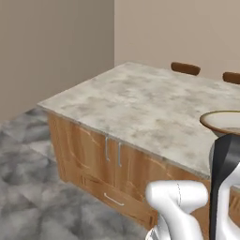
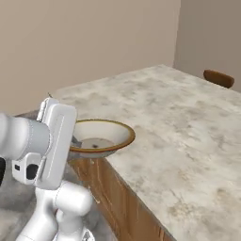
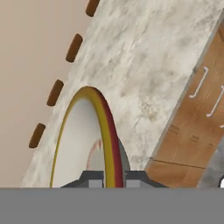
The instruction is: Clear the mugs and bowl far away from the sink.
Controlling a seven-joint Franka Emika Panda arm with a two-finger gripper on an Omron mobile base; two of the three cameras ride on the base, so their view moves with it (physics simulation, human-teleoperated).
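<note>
Arm: white arm (image 2: 44, 150) fills the lower left of the right base view, forearm block upright, wrist end reaching toward the bowl's near rim; in the left base view it rises along the lower right edge with a dark link beside the white elbow.
Hand: hand (image 3: 113, 178) sits at the bottom centre of the hand view, one dark finger tip on each side of the bowl's rim; the camera is rolled, so the desk runs on a slant.
Hand state: closed on the bowl's rim, gripping it between the two tips.
Bowl: wide shallow bowl (image 2: 106, 136), tan-brown rim, pale inside and outside, left of centre in the right base view at the desk's near edge, part of it past the edge on the arm's side; at the right edge of the left base view (image 1: 225, 121); seen edge-on in the hand view, rim arching up from the bottom centre.
Bowl contact: cannot tell whether its base rests on the desk or is just off it.
Desk: mottled grey stone top (image 1: 140, 101) on a wooden cabinet (image 1: 89, 154) with metal handles.
Chairs: brown chair backs (image 1: 185, 68) at the desk's far side, upper right of the left base view.
Floor: grey marbled tile (image 1: 28, 187), lower left of the left base view.
</note>
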